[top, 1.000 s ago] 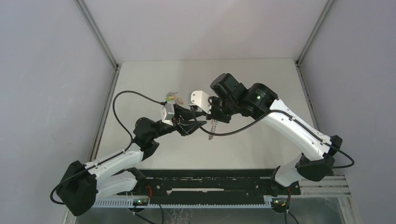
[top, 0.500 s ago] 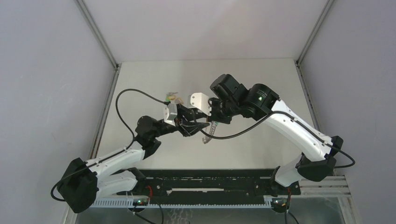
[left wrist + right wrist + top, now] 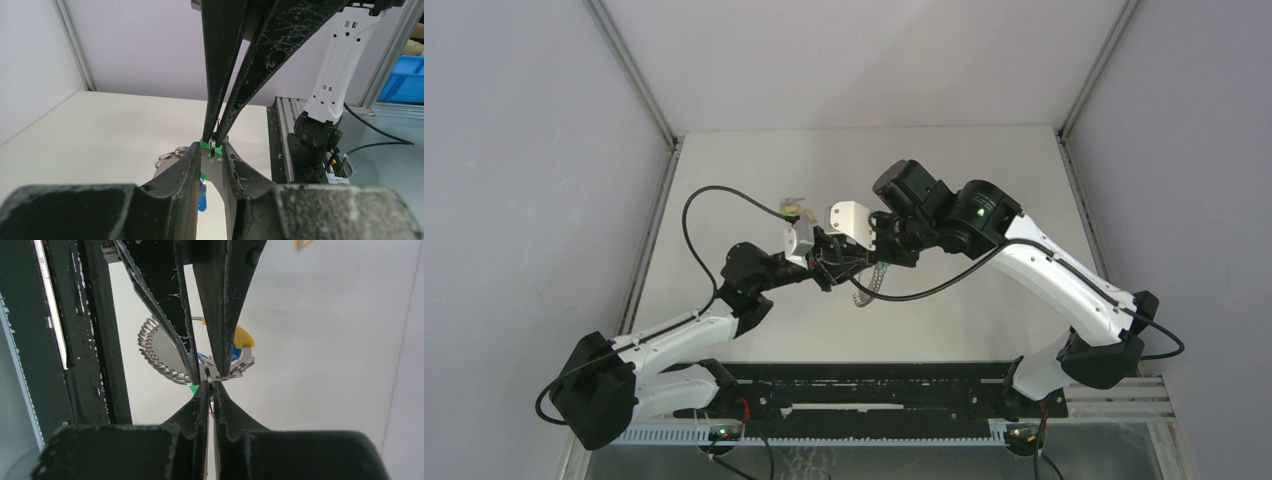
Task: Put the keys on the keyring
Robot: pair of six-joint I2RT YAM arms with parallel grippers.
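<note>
Meeting above counter [image 3: 944, 160]: right pincer [image 3: 210, 386] clamped tight on thin loop [image 3: 214, 155] at green key [image 3: 204, 148] head. Left pincer [image 3: 211, 149] narrow, fingers flanking the same green head; can't tell if it grips. Keyring [image 3: 165, 371] hangs just past the tips, blue key [image 3: 201, 195] and yellow key [image 3: 243, 336] close by it.

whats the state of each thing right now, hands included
left hand: closing on the green key's head
right hand: shut on the keyring
green key: in the air, between both hands
keyring: hanging in the air
blue key: dangling near the green key
loose keys: lying on the table
</note>
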